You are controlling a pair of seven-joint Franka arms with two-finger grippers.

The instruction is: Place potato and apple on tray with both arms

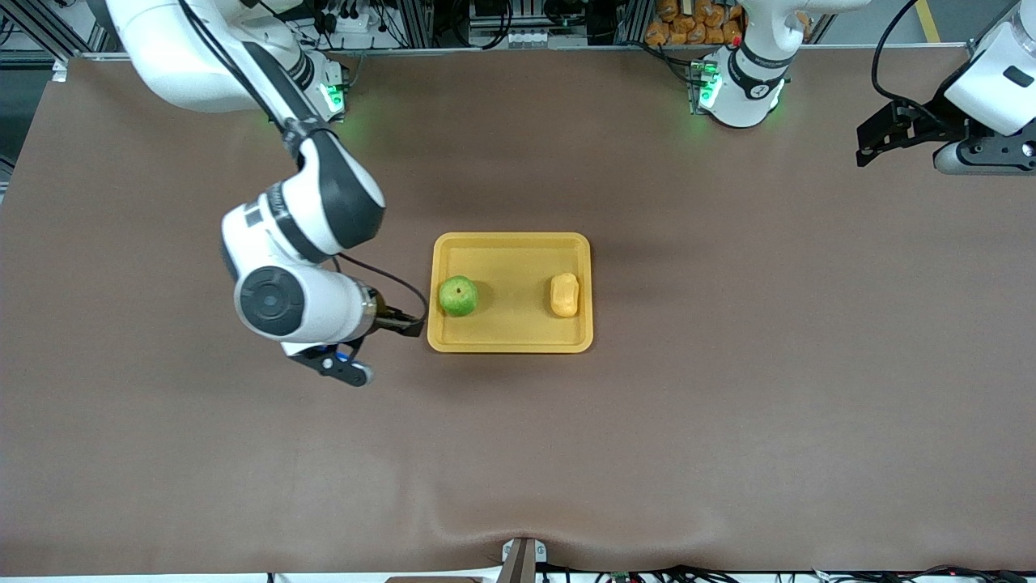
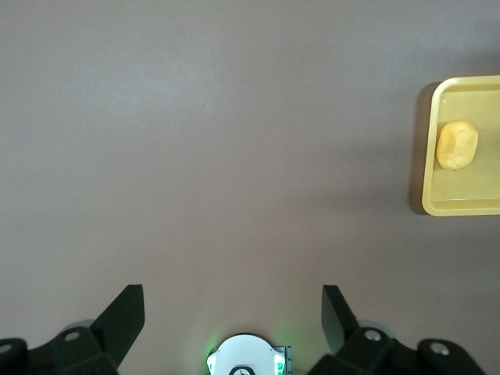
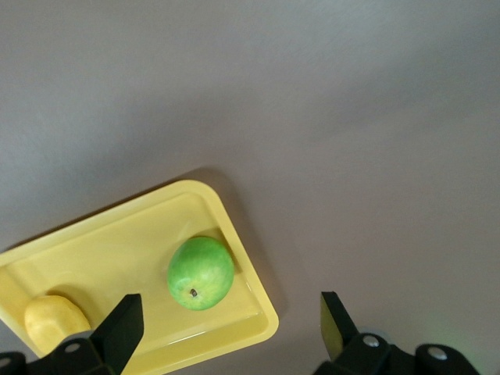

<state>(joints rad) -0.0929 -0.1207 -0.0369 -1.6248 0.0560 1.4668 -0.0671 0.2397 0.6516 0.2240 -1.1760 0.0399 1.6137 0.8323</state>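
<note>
The yellow tray lies mid-table. The green apple sits on it at the right arm's end, and the yellow-orange potato at the left arm's end; both rest free. My right gripper is open and empty in the air, over the table by the tray's corner. Its wrist view shows the apple, the potato and the tray below its gripper. My left gripper is open, empty and raised near its end of the table. Its wrist view shows the potato on the tray.
A brown cloth covers the table. The two arm bases with green lights stand along the edge farthest from the front camera. A pile of orange items lies past that edge. The left arm's base also shows in its wrist view.
</note>
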